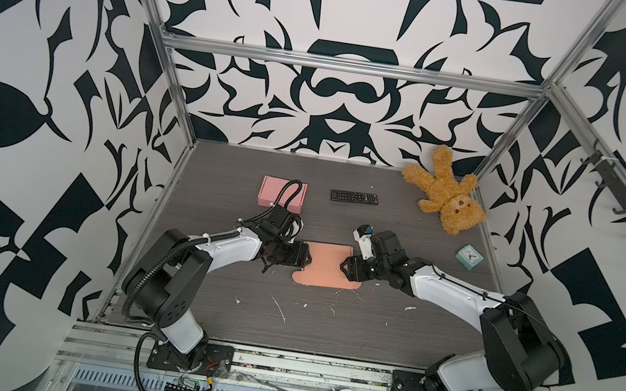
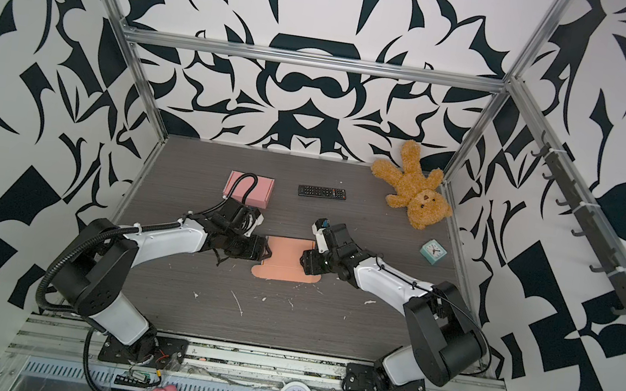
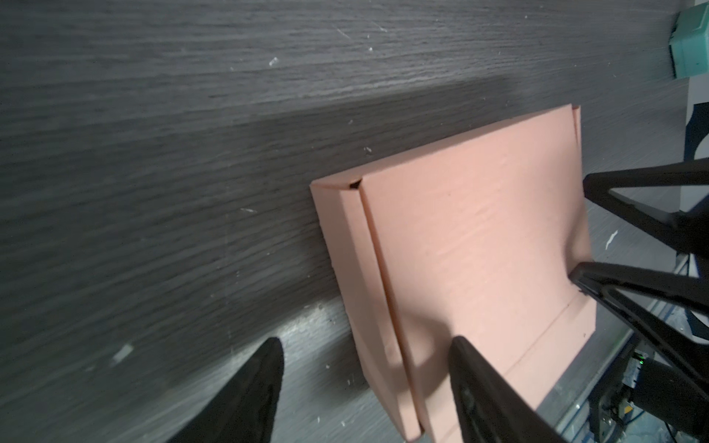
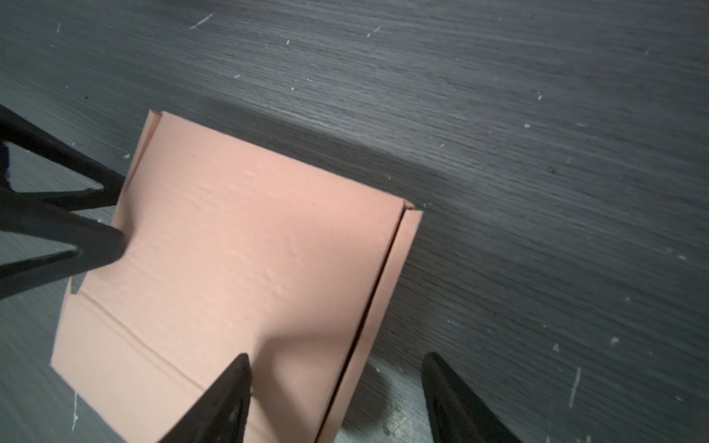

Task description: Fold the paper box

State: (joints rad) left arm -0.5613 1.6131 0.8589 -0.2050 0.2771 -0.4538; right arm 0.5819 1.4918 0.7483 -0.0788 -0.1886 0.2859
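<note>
Partly folded paper box (image 1: 325, 266) on bench (image 1: 366, 330): light, thin, creasable, likely slippery. Left pincer (image 1: 309, 258) and right pincer (image 1: 343, 266) partly closed at its left and right edges, contact unclear; pinch there.

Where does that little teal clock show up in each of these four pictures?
In a top view: teal clock, right side of the table.
In a top view: same spot.
Left wrist: cut off at the picture's edge, beyond the paper box.
Right wrist: not in it.
Shared landmark: the peach paper box.
</note>
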